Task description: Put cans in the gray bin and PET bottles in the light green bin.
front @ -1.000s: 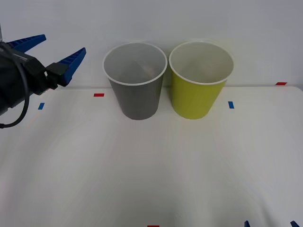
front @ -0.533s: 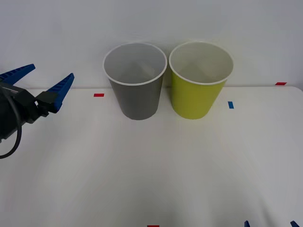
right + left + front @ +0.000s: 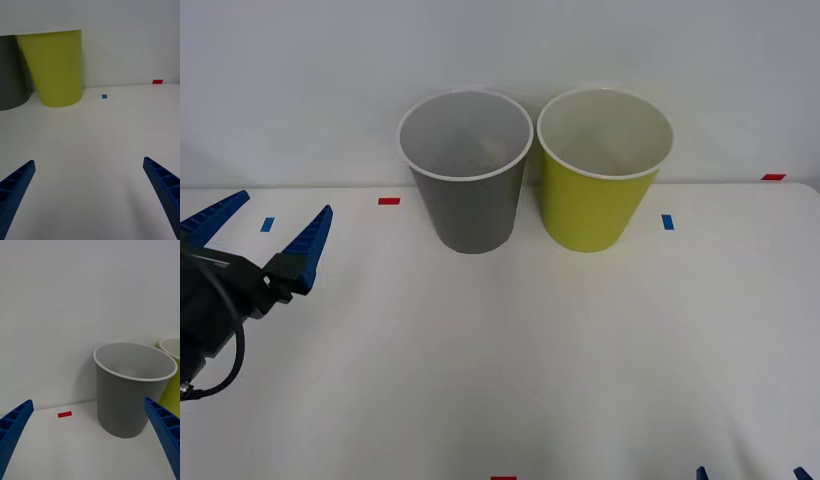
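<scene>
Two bins stand on the white table (image 3: 510, 360), side by side at its far edge against the pale wall: one gray bin (image 3: 467, 190) on the robot's left and one light green bin (image 3: 598, 185) on its right. Their white rims nearly touch; whether they actually meet cannot be told. Both stand upright, long axis vertical, mouths opening upward and bodies tapering toward the base. Both have pale insides; what lies at the bottom of either cannot be made out.

There are two grippers. The left gripper (image 3: 265, 235) hangs over the left side of the table, well apart from the gray bin, its two blue ribbed fingers spread wide with nothing between them and their tips angled up and toward the far wall. Its wrist camera looks past those fingers at the gray bin, with a sliver of the green one beside it. The right gripper (image 3: 750, 474) sits low at the near right edge of the table, only its two blue fingertips in sight from the front; in its wrist view the fingers (image 3: 15, 187) are likewise spread wide and hold nothing.

Small tape marks dot the table: three red (image 3: 388, 201) and two blue (image 3: 667, 221).
</scene>
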### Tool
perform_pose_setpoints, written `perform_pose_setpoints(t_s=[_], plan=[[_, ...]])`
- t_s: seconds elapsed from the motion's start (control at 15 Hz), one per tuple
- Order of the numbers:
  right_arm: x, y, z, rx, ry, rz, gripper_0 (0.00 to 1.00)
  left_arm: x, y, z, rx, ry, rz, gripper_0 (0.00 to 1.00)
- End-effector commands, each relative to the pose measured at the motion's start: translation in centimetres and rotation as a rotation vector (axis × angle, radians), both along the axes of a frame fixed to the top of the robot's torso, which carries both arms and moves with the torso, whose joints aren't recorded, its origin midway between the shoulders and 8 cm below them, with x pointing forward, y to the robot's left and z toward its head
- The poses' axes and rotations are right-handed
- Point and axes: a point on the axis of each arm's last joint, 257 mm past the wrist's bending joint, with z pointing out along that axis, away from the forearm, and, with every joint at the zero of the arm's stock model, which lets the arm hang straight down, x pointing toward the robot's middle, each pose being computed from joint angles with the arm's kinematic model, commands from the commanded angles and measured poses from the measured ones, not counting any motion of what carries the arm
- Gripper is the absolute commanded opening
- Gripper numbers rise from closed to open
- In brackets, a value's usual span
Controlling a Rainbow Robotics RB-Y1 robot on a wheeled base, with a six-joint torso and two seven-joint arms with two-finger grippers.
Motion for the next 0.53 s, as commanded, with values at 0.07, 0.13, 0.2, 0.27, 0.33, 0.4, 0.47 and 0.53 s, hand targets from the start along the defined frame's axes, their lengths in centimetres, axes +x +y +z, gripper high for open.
perform_pose_setpoints(t_s=[0.07, 0.13, 0.2, 0.27, 0.33, 0.4, 0.47, 0.53], plan=[[0.0, 0.0, 0.0, 0.0, 0.0, 0.0, 1.0, -0.4, 0.1, -1.5, -0.006, 0.03, 0.007, 1.0], [0.0, 0.0, 0.0, 0.0, 0.0, 0.0, 1.0, -0.4, 0.1, -1.5, -0.004, 0.027, 0.01, 1.0], [0.0, 0.0, 0.0, 0.0, 0.0, 0.0, 1.0, -0.4, 0.2, -1.7, 0.006, 0.03, 0.009, 1.0], [0.0, 0.0, 0.0, 0.0, 0.0, 0.0, 1.0, -0.5, 0.3, -2.2, 0.006, 0.043, 0.003, 1.0], [0.0, 0.0, 0.0, 0.0, 0.0, 0.0, 1.0, -0.4, 0.6, -2.9, -0.017, 0.054, 0.0, 1.0], [0.0, 0.0, 0.0, 0.0, 0.0, 0.0, 1.0, -0.4, 0.7, -3.6, 0.01, 0.053, 0.0, 1.0], [0.0, 0.0, 0.0, 0.0, 0.0, 0.0, 1.0, -0.4, 0.7, -3.7, 0.028, 0.051, -0.001, 1.0], [0.0, 0.0, 0.0, 0.0, 0.0, 0.0, 1.0, -0.5, 0.7, -3.8, 0.023, 0.053, 0.002, 1.0]])
